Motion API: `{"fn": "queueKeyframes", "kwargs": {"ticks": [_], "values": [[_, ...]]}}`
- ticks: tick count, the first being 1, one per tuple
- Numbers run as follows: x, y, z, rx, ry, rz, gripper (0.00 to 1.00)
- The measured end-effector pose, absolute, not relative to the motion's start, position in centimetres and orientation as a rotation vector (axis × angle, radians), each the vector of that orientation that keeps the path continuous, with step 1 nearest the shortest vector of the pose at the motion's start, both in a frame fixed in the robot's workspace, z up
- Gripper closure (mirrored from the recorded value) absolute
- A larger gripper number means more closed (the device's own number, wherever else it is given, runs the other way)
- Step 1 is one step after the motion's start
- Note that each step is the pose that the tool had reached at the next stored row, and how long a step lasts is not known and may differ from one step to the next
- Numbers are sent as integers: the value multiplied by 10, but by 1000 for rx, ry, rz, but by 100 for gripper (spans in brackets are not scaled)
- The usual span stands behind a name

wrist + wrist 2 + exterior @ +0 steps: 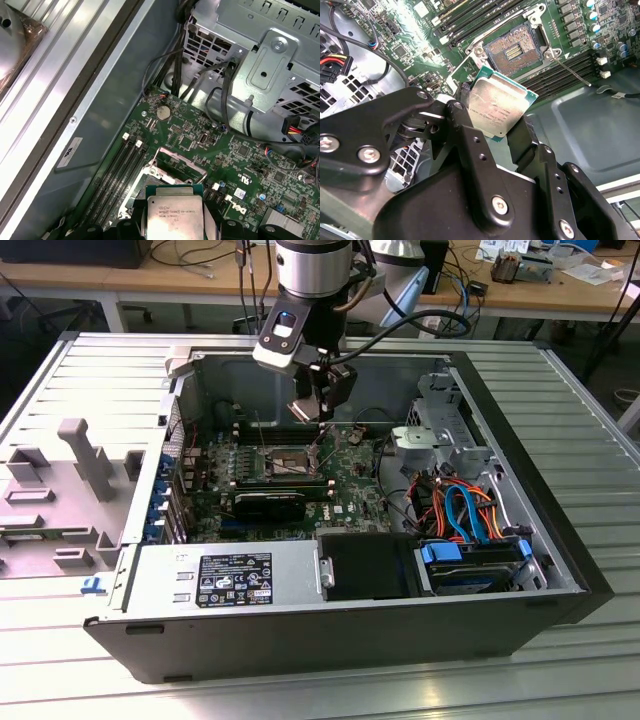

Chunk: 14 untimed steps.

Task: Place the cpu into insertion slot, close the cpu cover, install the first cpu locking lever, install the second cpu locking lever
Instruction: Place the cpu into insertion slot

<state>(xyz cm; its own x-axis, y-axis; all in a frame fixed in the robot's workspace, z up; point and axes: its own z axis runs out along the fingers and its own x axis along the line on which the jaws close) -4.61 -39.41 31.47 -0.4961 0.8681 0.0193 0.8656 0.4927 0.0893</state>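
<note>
My gripper point(318, 418) hangs inside the open computer case, a little above the green motherboard point(350, 490). It is shut on the cpu point(497, 107), a flat square chip with a silver-grey top, held by two opposite edges between black fingers point(465, 125). The first wrist view has the cpu point(175, 215) in the same grip point(175, 222). The insertion slot point(512, 50) lies open with its contact field bare, a short way beyond the chip. The cpu cover point(172, 156), a silver frame, stands raised at the slot's right side in the exterior view. A thin locking lever point(572, 72) sticks out beside the slot.
Black memory slots point(120, 170) flank the socket. A silver drive cage point(440, 430) and orange and blue cables point(465, 505) fill the exterior view's right of the case. A power supply point(225, 580) and black shroud point(365, 565) line the near wall. A grey plastic part point(80, 470) lies outside.
</note>
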Motion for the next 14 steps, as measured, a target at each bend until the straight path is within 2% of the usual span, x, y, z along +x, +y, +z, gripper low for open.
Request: {"fn": "queueKeyframes", "kwargs": {"ticks": [14], "values": [[-46,-394,315,1579,2679,135,46]]}}
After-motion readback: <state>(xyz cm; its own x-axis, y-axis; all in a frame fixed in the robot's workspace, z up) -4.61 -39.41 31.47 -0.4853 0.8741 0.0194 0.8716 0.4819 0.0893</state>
